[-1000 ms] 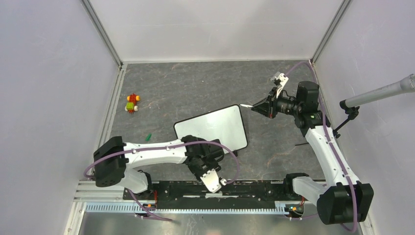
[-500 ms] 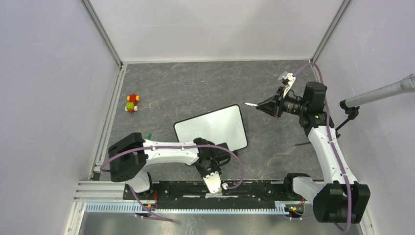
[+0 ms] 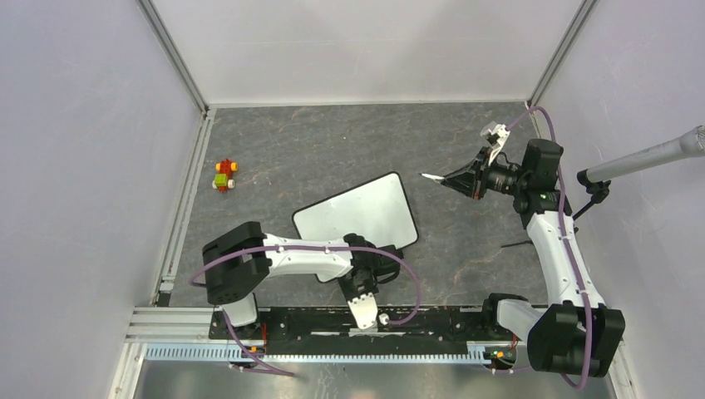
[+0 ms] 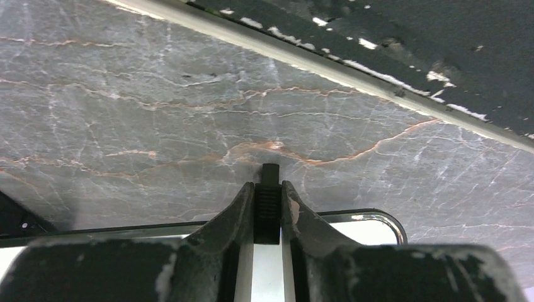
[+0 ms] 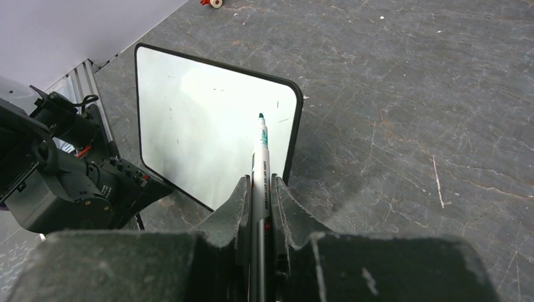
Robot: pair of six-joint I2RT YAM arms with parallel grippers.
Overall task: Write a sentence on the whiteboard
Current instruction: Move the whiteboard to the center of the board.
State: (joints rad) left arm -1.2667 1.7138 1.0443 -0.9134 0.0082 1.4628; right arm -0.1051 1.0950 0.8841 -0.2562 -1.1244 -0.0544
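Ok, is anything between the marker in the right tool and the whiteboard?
Nothing visible. The right tool's white green-tipped marker points at the black-framed white whiteboard across open space; the left tool grips its near edge.

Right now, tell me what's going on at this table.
The left gripper is closed on a small black tab at the near edge of the whiteboard, which lies on the table. The right gripper holds an uncapped green-tipped marker in the air off the board's right side, with the tip aimed toward the board but not touching it. The board's surface is blank apart from a few faint specks, so nothing has been written yet.
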